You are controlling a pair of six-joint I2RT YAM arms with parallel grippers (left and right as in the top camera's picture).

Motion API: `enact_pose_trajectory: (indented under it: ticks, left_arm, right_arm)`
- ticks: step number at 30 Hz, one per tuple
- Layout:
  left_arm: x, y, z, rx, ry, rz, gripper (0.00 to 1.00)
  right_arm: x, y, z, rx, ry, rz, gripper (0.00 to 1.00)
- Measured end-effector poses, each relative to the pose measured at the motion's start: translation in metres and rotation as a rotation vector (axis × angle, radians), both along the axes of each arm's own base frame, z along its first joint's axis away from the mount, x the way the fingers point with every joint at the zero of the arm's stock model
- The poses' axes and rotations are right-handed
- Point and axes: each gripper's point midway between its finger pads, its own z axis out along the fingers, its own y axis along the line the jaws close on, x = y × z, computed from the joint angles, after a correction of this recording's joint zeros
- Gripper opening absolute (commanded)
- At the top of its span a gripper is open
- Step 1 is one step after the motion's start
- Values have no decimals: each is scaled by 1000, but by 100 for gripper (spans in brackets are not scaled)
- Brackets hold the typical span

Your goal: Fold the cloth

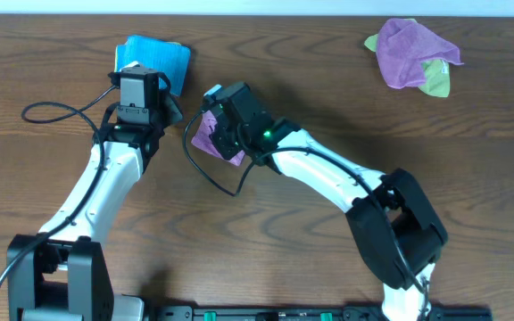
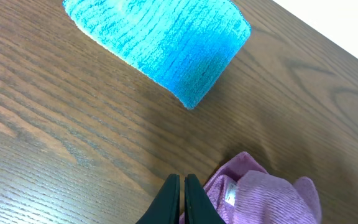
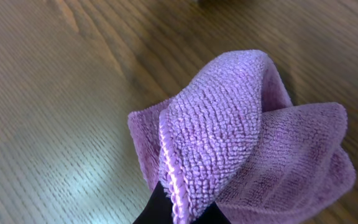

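The purple cloth (image 1: 211, 135) lies bunched on the wooden table under my right wrist. In the right wrist view its stitched edge (image 3: 229, 143) runs up from between my right gripper's fingers (image 3: 179, 208), which are shut on it. In the left wrist view the cloth (image 2: 266, 193) shows at lower right with its small white tag (image 2: 230, 194). My left gripper (image 2: 181, 193) is shut and empty, its tips just left of the cloth. Overhead, the left gripper (image 1: 172, 109) sits left of the cloth and the right gripper (image 1: 221, 125) over it.
A turquoise folded cloth (image 1: 159, 61) lies at the back left, also in the left wrist view (image 2: 160, 43). Another purple cloth bunched with a lime-green one (image 1: 413, 55) lies at the back right. A black cable (image 1: 52, 109) loops left of the left arm.
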Motion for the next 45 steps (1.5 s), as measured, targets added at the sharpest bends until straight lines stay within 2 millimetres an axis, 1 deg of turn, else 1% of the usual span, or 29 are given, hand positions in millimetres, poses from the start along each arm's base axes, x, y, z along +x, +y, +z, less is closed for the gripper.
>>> enact_pose_trajectory:
  ticks: [6, 15, 18, 19, 23, 25, 26, 27, 29, 30, 31, 34, 39, 42, 45]
  left_arm:
    - [-3, 1, -1, 1, 14, 1, 6]
    - [-5, 1, 0, 1, 17, 1, 6]
    - [-5, 1, 0, 1, 17, 1, 6]
    - [-5, 1, 0, 1, 16, 1, 6]
    - [-5, 1, 0, 1, 16, 1, 6]
    - [-5, 1, 0, 0, 16, 1, 6]
    - [-5, 1, 0, 0, 16, 1, 6]
    - [-5, 1, 0, 0, 16, 1, 6]
    - [-5, 1, 0, 0, 16, 1, 6]
    - [-5, 1, 0, 0, 16, 1, 6]
    - [-5, 1, 0, 0, 16, 1, 6]
    - [-5, 1, 0, 1, 16, 2, 6]
    - [-5, 1, 0, 0, 16, 1, 6]
    - [-5, 1, 0, 0, 16, 1, 6]
    - [-5, 2, 2, -1, 11, 4, 6]
  right_arm:
    - [2, 8, -11, -3, -7, 6, 1]
    - [5, 11, -27, -8, -6, 5, 1]
    - [5, 11, -33, -16, 1, 8, 2]
    - [5, 11, -34, -15, 0, 8, 4]
    - [5, 13, -34, -13, -2, 14, 16]
    - [1, 17, -34, -10, 0, 31, 25]
    - [-2, 20, -34, -6, 3, 43, 33]
    - [-6, 24, -34, -2, 5, 59, 39]
    - [-13, 30, -34, 6, 16, 80, 45]
    - [-19, 36, -34, 13, 25, 102, 50]
    - [-22, 38, -34, 15, 30, 110, 54]
    - [-34, 45, -36, 22, 50, 145, 58]
    - [-39, 49, -36, 22, 53, 157, 58]
    - [-33, 44, -35, -3, 26, 127, 58]
    - [-20, 32, -27, -51, -28, 61, 57]
